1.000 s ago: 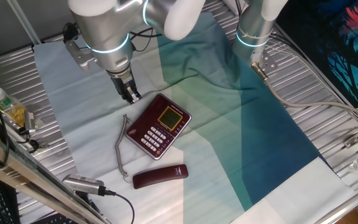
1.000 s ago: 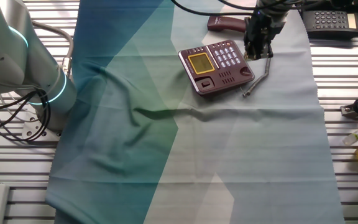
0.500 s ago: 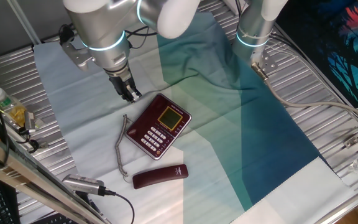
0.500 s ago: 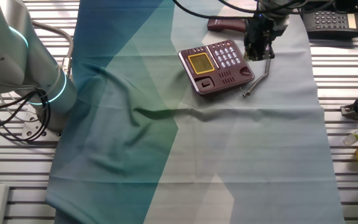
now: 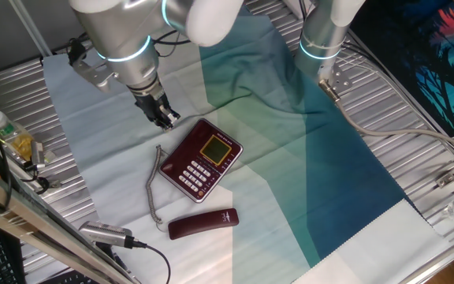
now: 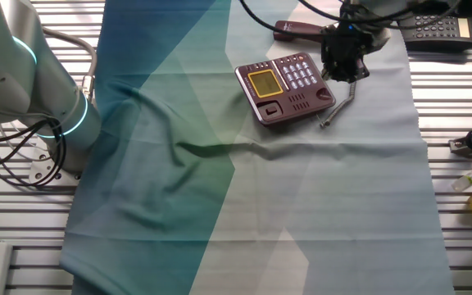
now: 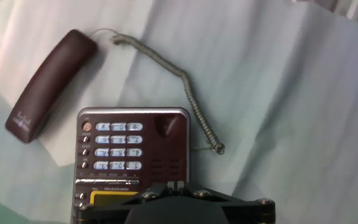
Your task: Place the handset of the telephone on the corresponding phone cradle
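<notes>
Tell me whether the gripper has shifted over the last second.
No. In one fixed view the gripper has only turned slightly in place, beside the telephone, which stays put.

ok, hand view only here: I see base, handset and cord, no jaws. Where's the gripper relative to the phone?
Observer: The gripper hangs above the cloth on the coiled cord's side of the telephone. It is not over the handset.
Operator: Jaws open? Holding anything?
Observer: The fixed views show them closed. Nothing is held between them.
Operator: Anything off-frame near the handset?
Observer: Yes, a second black phone sits on the slatted table just past the cloth edge, close to the handset.
</notes>
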Controlling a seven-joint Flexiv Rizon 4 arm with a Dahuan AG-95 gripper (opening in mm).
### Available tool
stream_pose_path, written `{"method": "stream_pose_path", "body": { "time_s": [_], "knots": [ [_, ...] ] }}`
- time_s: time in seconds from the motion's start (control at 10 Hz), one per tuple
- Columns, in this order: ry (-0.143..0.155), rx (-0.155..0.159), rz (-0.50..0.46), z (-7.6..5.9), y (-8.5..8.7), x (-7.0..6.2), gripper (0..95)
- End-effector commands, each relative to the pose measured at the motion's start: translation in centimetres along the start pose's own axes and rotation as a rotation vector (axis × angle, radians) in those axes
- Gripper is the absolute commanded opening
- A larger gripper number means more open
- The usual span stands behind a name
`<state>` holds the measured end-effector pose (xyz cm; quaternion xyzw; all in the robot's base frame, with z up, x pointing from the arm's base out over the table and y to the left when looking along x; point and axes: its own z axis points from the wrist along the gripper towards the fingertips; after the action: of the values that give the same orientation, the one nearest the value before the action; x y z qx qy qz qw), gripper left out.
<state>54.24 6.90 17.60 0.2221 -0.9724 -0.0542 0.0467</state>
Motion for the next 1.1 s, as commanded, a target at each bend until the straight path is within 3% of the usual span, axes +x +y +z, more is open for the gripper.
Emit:
{"method": "stream_pose_path", "body": {
  "time_s": [0.1,0.2,0.3,1.1],
  "knots": [
    [-0.002,0.010,-0.007,0.00,0.10,0.09,0.0],
    [-0.007,0.063,-0.010,0.00,0.10,0.09,0.0],
    [-0.009,0.089,-0.001,0.00,0.10,0.09,0.0],
    [-0.016,0.095,0.015,0.00,0.10,0.09,0.0]
  ]
}}
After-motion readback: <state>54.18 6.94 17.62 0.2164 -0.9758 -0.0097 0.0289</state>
